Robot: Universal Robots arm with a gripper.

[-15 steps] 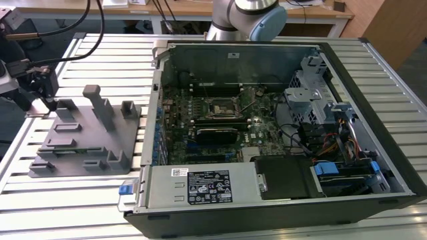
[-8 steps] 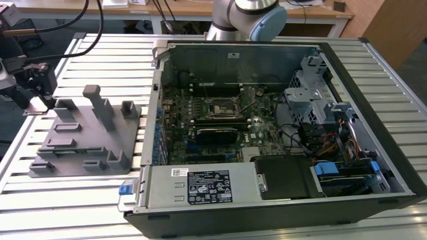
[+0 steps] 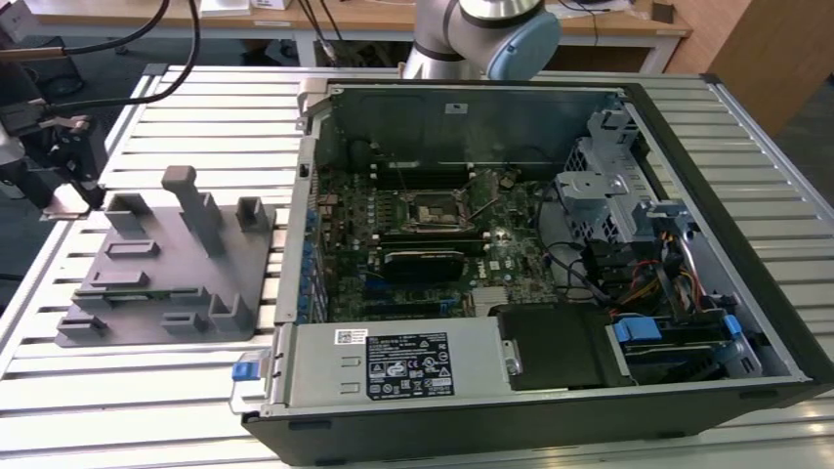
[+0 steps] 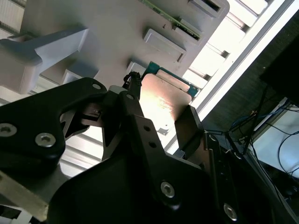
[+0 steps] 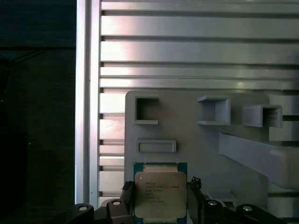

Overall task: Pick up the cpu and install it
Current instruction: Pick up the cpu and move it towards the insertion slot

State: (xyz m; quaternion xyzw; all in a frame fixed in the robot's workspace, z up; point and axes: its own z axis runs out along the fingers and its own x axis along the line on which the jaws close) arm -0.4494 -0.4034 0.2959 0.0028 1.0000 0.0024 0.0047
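The cpu [image 5: 160, 193] is a small square chip with a silvery top and a green rim. It sits between the two black fingers of my gripper [image 5: 160, 198], which press against its opposite sides. In the second wrist view the cpu [image 4: 166, 100] shows from above, held in the gripper [image 4: 161, 109] over a corner of the grey fixture [image 4: 117, 28]. In the exterior view the gripper [image 3: 76, 195] is at the far left, at the back corner of the grey fixture [image 3: 170, 264]. The socket [image 3: 435, 210] lies open on the motherboard inside the computer case [image 3: 521, 293].
The grey fixture [image 5: 196, 135] has upright posts and shallow pockets. The slatted metal table [image 3: 131, 391] has its left edge close to the gripper. Cables hang at the exterior view's upper left. The arm's base [image 3: 476, 34] stands behind the case.
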